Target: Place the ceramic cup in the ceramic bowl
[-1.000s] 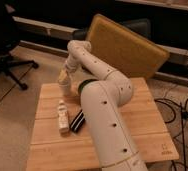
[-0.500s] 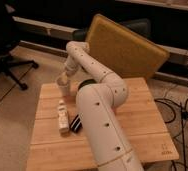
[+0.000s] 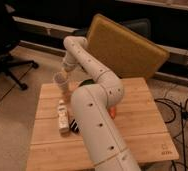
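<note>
The ceramic cup (image 3: 62, 82), a small pale tumbler, is upright at the far left edge of the wooden table (image 3: 137, 130). My gripper (image 3: 65, 71) comes down onto it from above and is closed around its top. The ceramic bowl (image 3: 86, 83) shows only as a dark green sliver just right of the cup. The rest of the bowl is hidden behind my white arm (image 3: 94, 115). The arm rises from the near edge, bends and reaches back over the table.
A slim white bottle (image 3: 62, 117) lies on the left of the table with a dark object (image 3: 74, 126) beside it. A small orange thing (image 3: 112, 112) peeks out right of the arm. A tilted tan board (image 3: 124, 47) stands behind the table. An office chair (image 3: 4, 60) is at the left.
The gripper and cup have barely moved and the arm's elbow has swung a little. The bottle and the other table items have not moved.
</note>
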Robot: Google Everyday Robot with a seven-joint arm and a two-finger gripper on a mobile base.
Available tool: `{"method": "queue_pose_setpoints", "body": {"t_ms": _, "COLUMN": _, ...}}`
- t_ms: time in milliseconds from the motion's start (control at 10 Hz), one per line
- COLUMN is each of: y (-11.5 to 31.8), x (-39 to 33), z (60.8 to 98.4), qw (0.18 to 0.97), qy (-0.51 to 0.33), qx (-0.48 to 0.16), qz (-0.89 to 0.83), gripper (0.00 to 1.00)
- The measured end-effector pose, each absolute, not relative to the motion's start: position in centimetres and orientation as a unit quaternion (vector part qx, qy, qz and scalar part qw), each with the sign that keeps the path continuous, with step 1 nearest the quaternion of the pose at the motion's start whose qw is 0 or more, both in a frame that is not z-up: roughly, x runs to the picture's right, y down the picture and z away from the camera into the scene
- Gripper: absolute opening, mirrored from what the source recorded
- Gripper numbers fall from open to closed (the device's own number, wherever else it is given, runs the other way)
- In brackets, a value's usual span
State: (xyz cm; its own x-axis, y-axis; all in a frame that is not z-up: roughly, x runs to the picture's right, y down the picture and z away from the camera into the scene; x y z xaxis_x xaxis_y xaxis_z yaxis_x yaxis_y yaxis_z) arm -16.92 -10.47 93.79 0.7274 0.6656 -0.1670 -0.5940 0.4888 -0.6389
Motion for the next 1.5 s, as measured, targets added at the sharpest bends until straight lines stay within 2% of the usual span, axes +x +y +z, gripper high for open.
{"method": "queue_pose_setpoints", "body": {"t_ms": 300, "y": -15.7, "x": -16.2, "z": 90.8, "qw": 0.871, "qy": -0.056, "qx": -0.301, "qz": 0.384, "gripper": 0.00}}
{"method": "queue_pose_setpoints", "body": {"t_ms": 400, "y": -17.8, "x": -14.8, "z": 90.0, "qw": 0.867, "qy": -0.053, "qx": -0.279, "qz": 0.410, "gripper": 0.00}}
{"method": "queue_pose_setpoints", "body": {"t_ms": 700, "y": -20.5, "x": -8.9, "z": 89.0, "qw": 0.842, "qy": -0.028, "qx": -0.235, "qz": 0.485, "gripper": 0.00}}
{"method": "queue_pose_setpoints", "body": {"t_ms": 900, "y": -19.9, "x": -6.1, "z": 88.5, "qw": 0.825, "qy": -0.010, "qx": -0.227, "qz": 0.518, "gripper": 0.00}}
{"method": "queue_pose_setpoints", "body": {"t_ms": 1500, "y": -11.9, "x": -2.8, "z": 84.8, "qw": 0.790, "qy": 0.050, "qx": -0.247, "qz": 0.558, "gripper": 0.00}}
